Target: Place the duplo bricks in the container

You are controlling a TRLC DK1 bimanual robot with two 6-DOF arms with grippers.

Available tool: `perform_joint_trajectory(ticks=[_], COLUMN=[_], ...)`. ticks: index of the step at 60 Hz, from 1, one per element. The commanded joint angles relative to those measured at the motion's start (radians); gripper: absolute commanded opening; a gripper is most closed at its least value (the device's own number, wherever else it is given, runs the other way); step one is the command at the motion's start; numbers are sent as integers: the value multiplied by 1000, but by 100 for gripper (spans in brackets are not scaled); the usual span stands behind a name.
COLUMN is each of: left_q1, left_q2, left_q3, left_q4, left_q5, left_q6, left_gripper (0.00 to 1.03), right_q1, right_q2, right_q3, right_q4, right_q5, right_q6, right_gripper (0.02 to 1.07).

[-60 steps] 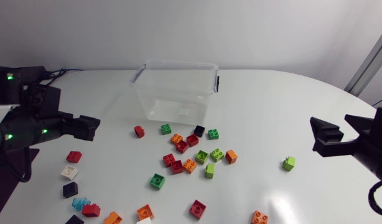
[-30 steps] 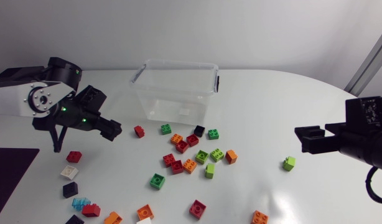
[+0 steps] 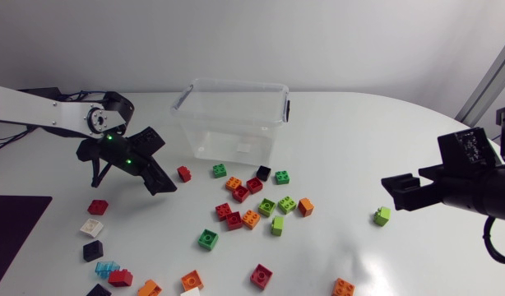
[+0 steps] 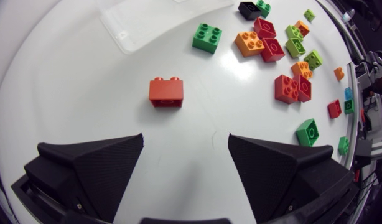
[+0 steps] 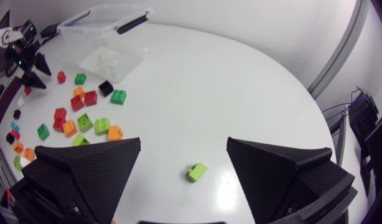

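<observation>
Duplo bricks lie scattered beside the container, none grasped; the left gripper, spread wide, faces a red brick just ahead, so the pick-up approach seems underway, needing advance and closure.

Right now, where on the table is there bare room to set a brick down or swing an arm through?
Bare: the table from the right wall of the clear container across to the lone lime brick and right end effector. Crowded: the brick cluster in front of the container, and the scattered bricks at the near-left edge beyond the left end effector.
</observation>
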Motion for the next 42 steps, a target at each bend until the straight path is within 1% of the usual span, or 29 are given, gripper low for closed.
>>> perform_joint_trajectory(ticks=[1, 5, 9, 17, 19, 22, 26, 30, 34, 36, 42], left_q1=[18, 18, 15, 10, 8, 5, 5, 5, 2, 1, -12], left_q2=[69, 104, 130, 168, 182, 193, 202, 202, 202, 204, 205], left_q3=[81, 108, 126, 155, 164, 170, 169, 161, 158, 158, 137], left_q4=[-48, -48, -48, -48, -47, -39, -2, 25, 53, 56, 111], left_q5=[58, 62, 70, 82, 90, 90, 90, 90, 90, 90, 85], left_q6=[74, 80, 97, 119, 123, 123, 109, 103, 92, 92, 79], left_gripper=[94, 93, 91, 91, 87, 86, 84, 79, 69, 69, 67], right_q1=[-1, -12, -12, -12, -13, -13, -13, -13, -13, -13, -13], right_q2=[44, 47, 41, 63, 69, 74, 77, 77, 77, 77, 78], right_q3=[45, 17, -9, -20, -21, -21, -23, -27, -35, -38, -55], right_q4=[-61, -47, -24, -18, -13, -13, -13, -12, -4, 1, 18], right_q5=[-3, -21, -49, -84, -84, -84, -84, -84, -84, -84, -84], right_q6=[-111, -163, -186, -193, -193, -196, -197, -208, -209, -209, -214], right_gripper=[102, 102, 99, 99, 99, 99, 99, 99, 99, 99, 99])
